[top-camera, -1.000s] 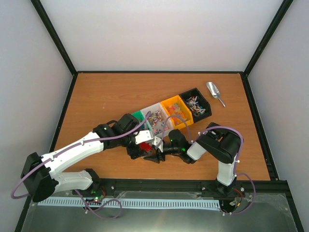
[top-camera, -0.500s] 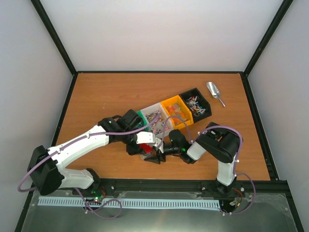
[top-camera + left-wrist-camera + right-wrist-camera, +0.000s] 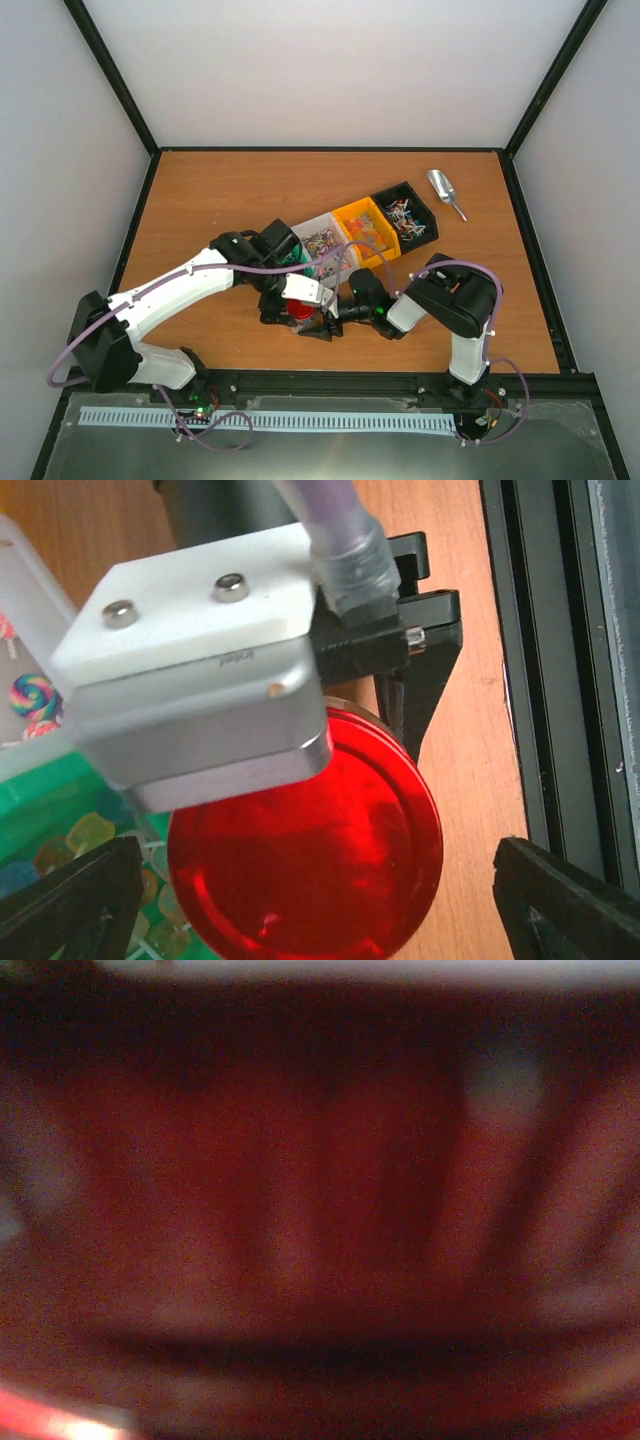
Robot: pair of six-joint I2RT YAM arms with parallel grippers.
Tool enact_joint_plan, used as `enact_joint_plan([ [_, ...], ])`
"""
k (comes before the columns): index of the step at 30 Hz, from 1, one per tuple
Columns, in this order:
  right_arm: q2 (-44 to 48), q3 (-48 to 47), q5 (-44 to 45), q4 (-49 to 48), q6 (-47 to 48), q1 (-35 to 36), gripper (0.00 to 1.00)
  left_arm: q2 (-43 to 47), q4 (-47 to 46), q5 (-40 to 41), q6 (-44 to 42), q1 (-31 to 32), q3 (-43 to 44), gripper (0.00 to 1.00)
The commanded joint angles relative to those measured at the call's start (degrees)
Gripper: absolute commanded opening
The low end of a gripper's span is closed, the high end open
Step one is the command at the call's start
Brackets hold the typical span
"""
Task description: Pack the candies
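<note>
Brown table (image 3: 200,200): behind a red lid (image 3: 310,880) we cannot tell our right gripper's (image 3: 323,325) grip; left gripper (image 3: 320,900) gapes empty; candies (image 3: 319,241) tiny, multicoloured.

The top external camera sits high behind the arm bases, looking down and forward over the whole table (image 3: 220,190) from its near edge; the left wrist camera looks steeply down, close above a red lid (image 3: 310,860) by that edge; both show the lid and the candies (image 3: 28,695) beside it; the right wrist camera sits so close to something red that all is blur.
</note>
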State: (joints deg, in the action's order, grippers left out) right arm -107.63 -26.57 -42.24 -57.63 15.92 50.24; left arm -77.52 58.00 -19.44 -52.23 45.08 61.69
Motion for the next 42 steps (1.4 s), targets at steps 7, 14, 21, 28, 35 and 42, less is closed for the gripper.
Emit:
enact_joint_plan([
  [7,-1.8,-0.3,4.8,0.6,-2.2,-0.1,0.51,10.4,-5.8,-0.7,24.4,-0.7,-5.4,1.0],
  [14,-2.5,-1.4,7.9,1.0,-4.7,-0.1,0.5,10.9,-13.5,0.0,30.3,-0.3,-9.0,0.94],
  [21,-3.5,-1.4,8.2,0.8,-5.0,0.2,0.5,11.8,-17.5,5.4,32.1,0.1,-12.2,0.9],
  [28,-3.6,-1.5,8.8,0.7,-4.7,0.9,0.5,11.8,-18.1,7.3,32.7,0.2,-11.7,0.87],
  [35,-3.7,-1.6,8.9,1.2,-4.5,1.1,0.5,11.3,-18.4,6.3,33.9,0.2,-11.1,0.86],
  [42,-4.1,-1.6,7.4,1.5,-3.4,1.1,0.49,11.4,-17.2,3.0,30.4,0.2,-11.8,0.71],
])
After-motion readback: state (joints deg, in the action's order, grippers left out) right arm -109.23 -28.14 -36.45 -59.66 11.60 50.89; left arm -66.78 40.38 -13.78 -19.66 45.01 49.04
